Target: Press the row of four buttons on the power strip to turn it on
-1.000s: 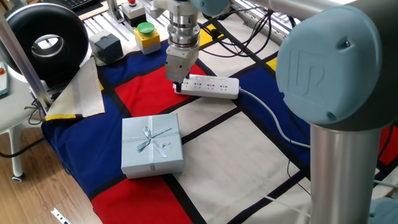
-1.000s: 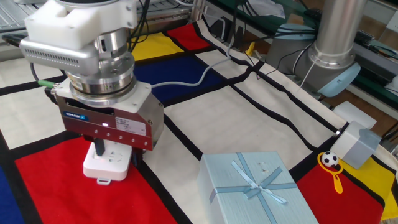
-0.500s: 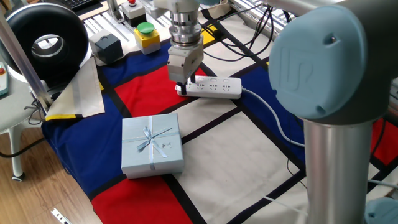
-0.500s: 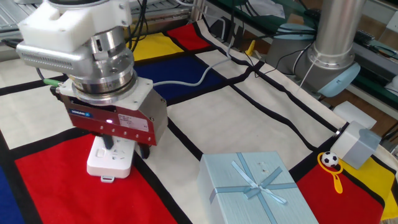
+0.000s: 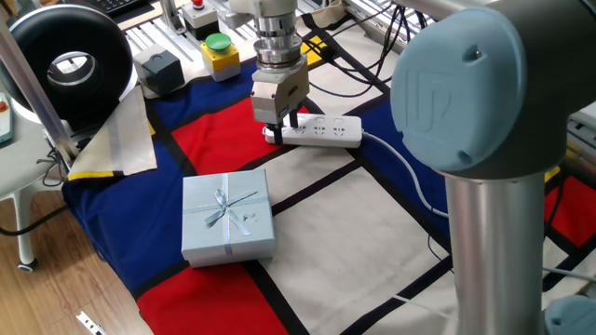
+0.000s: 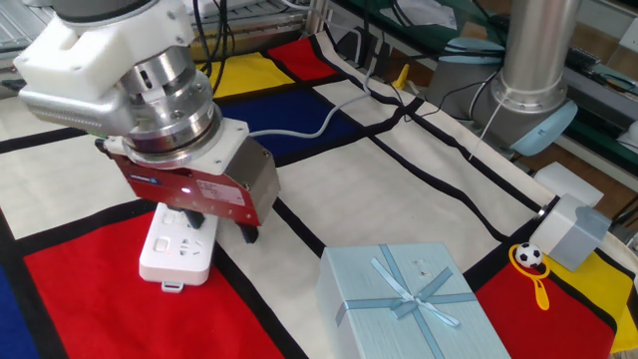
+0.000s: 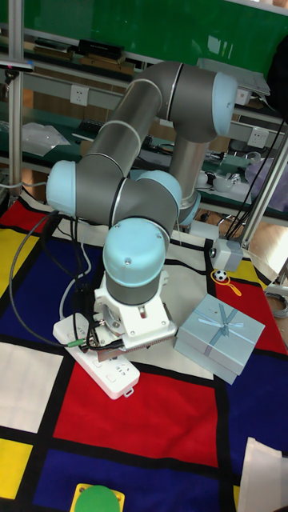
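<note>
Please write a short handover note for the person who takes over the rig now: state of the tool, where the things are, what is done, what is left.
Tool: low over the free end of the power strip; its fingers are open.
Power strip: flat on the coloured cloth, cable running away from the arm; gift box sits apart.
Done: unclear; the four buttons are too small to read.
Left: check each button, press along the row.

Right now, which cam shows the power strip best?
One fixed view: the power strip shows nearly full length, cable included. The other fixed view shows only its end below the arm; tall fixed view shows both ends, the middle partly hidden.
</note>
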Available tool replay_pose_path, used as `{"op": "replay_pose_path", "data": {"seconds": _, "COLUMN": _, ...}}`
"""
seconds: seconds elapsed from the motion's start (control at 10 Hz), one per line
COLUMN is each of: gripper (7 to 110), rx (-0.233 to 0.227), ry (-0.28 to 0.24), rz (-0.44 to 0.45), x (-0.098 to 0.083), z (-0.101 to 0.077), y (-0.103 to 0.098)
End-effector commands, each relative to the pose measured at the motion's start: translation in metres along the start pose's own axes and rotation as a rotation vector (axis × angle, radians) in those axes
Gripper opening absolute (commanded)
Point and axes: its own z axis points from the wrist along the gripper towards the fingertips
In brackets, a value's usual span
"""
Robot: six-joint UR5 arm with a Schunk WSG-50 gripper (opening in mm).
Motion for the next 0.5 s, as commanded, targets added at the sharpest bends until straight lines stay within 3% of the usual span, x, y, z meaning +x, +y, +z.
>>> {"op": "replay_pose_path", "data": {"seconds": 0.0, "gripper": 66, "rx": -0.075, "ry": 0.028, "rz": 0.020, "x": 0.002, "z": -0.001, "y": 0.016}}
{"op": "replay_pose_path", "data": {"seconds": 0.1, "gripper": 66, "rx": -0.102, "ry": 0.049, "rz": 0.015, "x": 0.006, "z": -0.001, "y": 0.021}}
{"op": "replay_pose_path", "data": {"seconds": 0.2, "gripper": 66, "rx": -0.163, "ry": 0.062, "rz": 0.021, "x": 0.008, "z": -0.003, "y": 0.035}}
{"op": "replay_pose_path", "data": {"seconds": 0.4, "gripper": 66, "rx": -0.377, "ry": 0.071, "rz": 0.035, "x": 0.008, "z": -0.017, "y": 0.085}}
